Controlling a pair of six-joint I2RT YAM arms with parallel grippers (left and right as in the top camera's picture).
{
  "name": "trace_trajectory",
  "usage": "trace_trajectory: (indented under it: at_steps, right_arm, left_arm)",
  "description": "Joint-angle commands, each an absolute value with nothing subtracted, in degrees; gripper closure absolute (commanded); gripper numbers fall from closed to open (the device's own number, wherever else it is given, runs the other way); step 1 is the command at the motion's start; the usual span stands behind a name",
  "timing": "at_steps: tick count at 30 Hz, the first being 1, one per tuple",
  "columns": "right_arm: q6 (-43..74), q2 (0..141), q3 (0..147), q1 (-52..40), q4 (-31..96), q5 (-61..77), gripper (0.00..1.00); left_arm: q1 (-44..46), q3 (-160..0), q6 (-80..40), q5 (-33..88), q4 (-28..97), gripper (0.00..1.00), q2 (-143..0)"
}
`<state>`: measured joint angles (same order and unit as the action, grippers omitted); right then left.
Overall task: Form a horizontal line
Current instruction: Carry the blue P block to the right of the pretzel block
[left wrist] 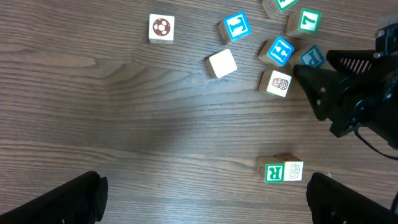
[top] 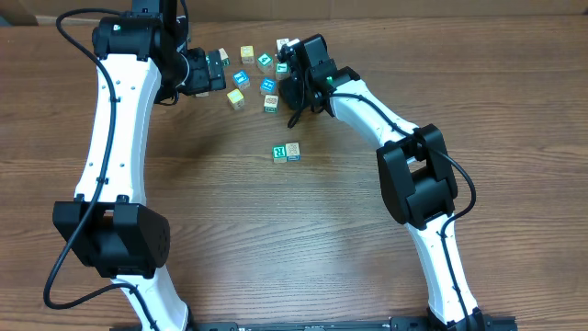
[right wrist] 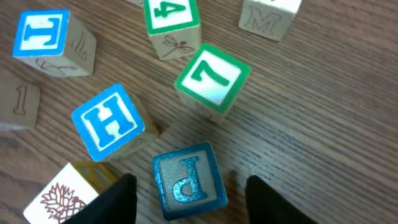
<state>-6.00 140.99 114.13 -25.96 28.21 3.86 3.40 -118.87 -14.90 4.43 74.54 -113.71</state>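
Right wrist: blue "P" cube (right wrist: pixel 186 180) sits between right jaws, spread astride it, apparently next for the two-cube row (top: pixel 287 152); left jaws spread, empty.

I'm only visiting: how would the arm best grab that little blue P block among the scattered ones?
From straight above, pinching its two opposite side faces. The blue P block lies flat, letter up, with free space left and right of it, where the open right gripper has a finger each side. The H block and 7 block crowd its far side.
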Motion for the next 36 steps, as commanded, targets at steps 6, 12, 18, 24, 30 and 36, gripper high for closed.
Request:
trace_trajectory:
  at_steps: [6, 12, 18, 24, 30, 36]
  right_arm:
    - [-6.07, 143.44, 115.46, -25.76, 25.93, 4.21, 0.55]
    - [-5.78, 142.91, 115.55, -25.76, 25.98, 4.19, 0.72]
    - [-3.01, 136.66, 115.55, -25.76, 28.91, 4.03, 0.75]
    - [-3.01, 129.05, 115.55, -25.76, 37.91, 0.45, 0.75]
    - [0.43, 124.14, 115.55, -25.76, 52.88, -0.34, 0.76]
    - [10.81, 124.25, 115.37, -25.76, 68.05, -0.36, 0.8]
  left_arm:
    - [3.77, -119.24, -15.46, 4.03, 74.54, 0.0, -113.99]
    - [3.77, -119.24, -15.46, 4.03, 74.54, 0.0, -113.99]
    - [3.79, -119.24, -15.46, 4.03, 74.54, 0.0, -113.99]
    - [3.79, -119.24, -15.46, 4.03, 74.54, 0.0, -113.99]
    - [3.77, -119.24, -15.46, 4.03, 74.54, 0.0, -113.99]
    - [3.77, -119.24, -15.46, 4.03, 74.54, 0.0, -113.99]
